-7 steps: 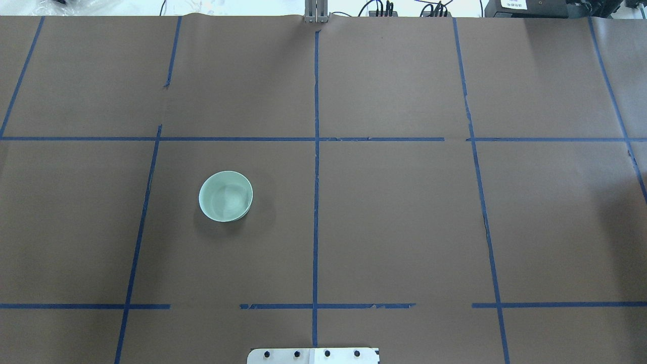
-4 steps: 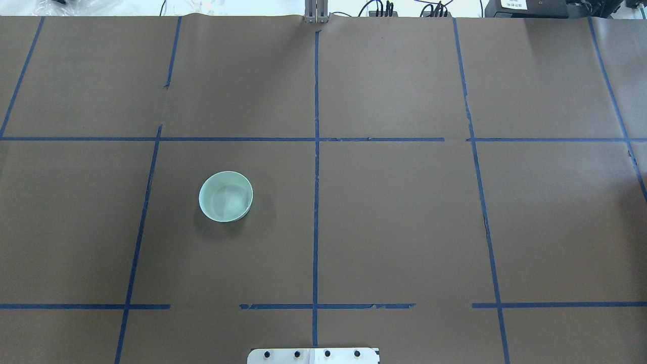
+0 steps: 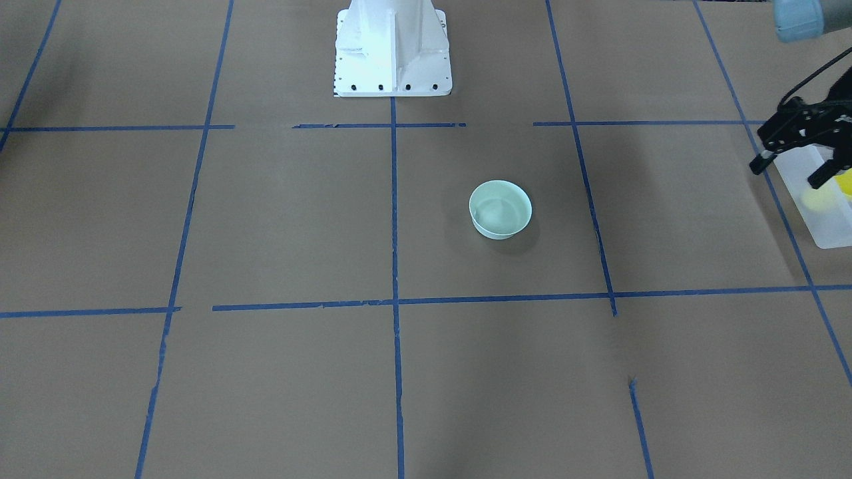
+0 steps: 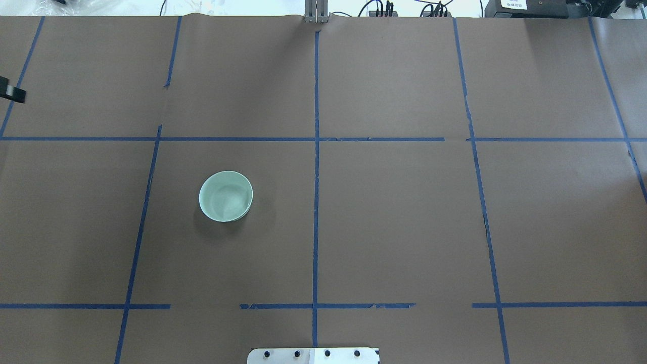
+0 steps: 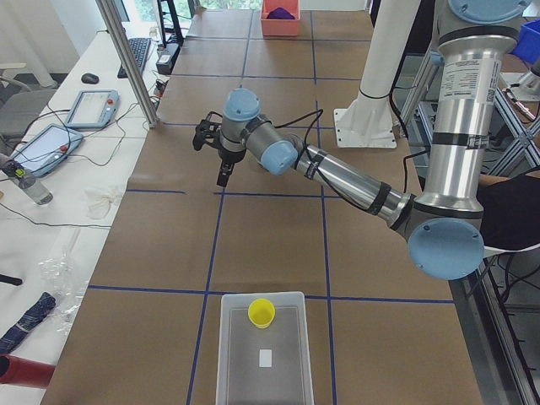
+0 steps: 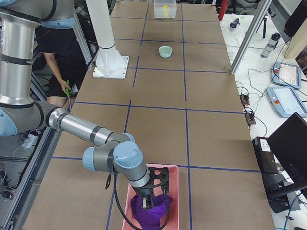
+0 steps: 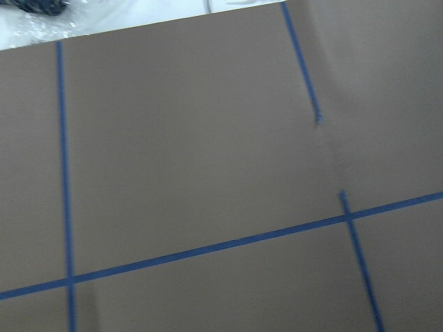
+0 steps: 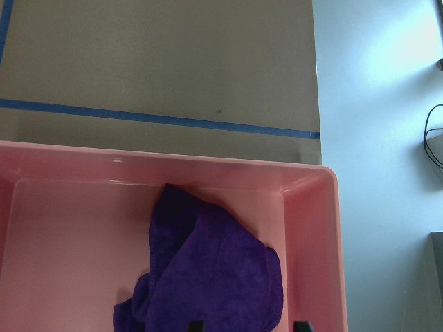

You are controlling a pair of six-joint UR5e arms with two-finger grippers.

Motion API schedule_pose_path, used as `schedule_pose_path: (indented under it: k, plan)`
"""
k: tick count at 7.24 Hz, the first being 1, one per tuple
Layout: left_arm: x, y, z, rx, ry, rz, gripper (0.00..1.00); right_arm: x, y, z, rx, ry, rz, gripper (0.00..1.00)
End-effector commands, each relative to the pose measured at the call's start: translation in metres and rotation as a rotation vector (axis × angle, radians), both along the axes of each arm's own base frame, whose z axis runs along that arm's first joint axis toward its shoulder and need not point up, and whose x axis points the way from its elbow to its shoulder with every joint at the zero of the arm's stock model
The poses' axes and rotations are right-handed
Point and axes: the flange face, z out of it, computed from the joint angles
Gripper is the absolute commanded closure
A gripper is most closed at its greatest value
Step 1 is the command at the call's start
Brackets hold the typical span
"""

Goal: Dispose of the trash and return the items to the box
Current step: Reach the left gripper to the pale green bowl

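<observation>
The yellow cup (image 5: 261,312) stands inside the frosted box (image 5: 226,354) at the table's end on my left; it also shows through the box wall (image 3: 829,226) in the front view. My left gripper (image 3: 789,171) is open and empty, in the air just inboard of the box, and one fingertip (image 4: 11,93) shows at the overhead view's left edge. My right gripper (image 8: 248,325) is open over a purple cloth (image 8: 208,270) that lies in a pink bin (image 8: 304,207) at the other end of the table.
A pale green bowl (image 4: 226,196) stands alone on the brown paper, left of the centre line. The white robot base (image 3: 393,50) is at the near table edge. Tablets and cables lie beyond the far edge (image 5: 51,143).
A black fingertip of my left gripper has come into the overhead view at its left edge. The bowl has not moved.
</observation>
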Motion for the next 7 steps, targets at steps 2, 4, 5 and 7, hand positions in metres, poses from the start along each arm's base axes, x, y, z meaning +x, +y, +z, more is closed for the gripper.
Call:
schedule_pose_path:
  k: [2, 4, 5, 7]
  plan:
    - [0.136, 0.045, -0.022, -0.164, 0.041, -0.032, 0.00, -0.012, -0.006, -0.012, 0.000, -0.166, 0.048, 0.00]
    - [0.228, 0.066, -0.040, -0.271, 0.052, -0.061, 0.01, -0.017, -0.028, -0.052, -0.059, -0.224, 0.046, 0.00]
    - [0.259, 0.066, -0.041, -0.303, 0.048, -0.066, 0.01, -0.023, -0.045, -0.092, -0.128, -0.244, 0.031, 0.00]
    - [0.278, 0.058, -0.027, -0.328, 0.020, -0.062, 0.02, -0.046, -0.061, -0.127, -0.129, -0.258, -0.024, 0.00]
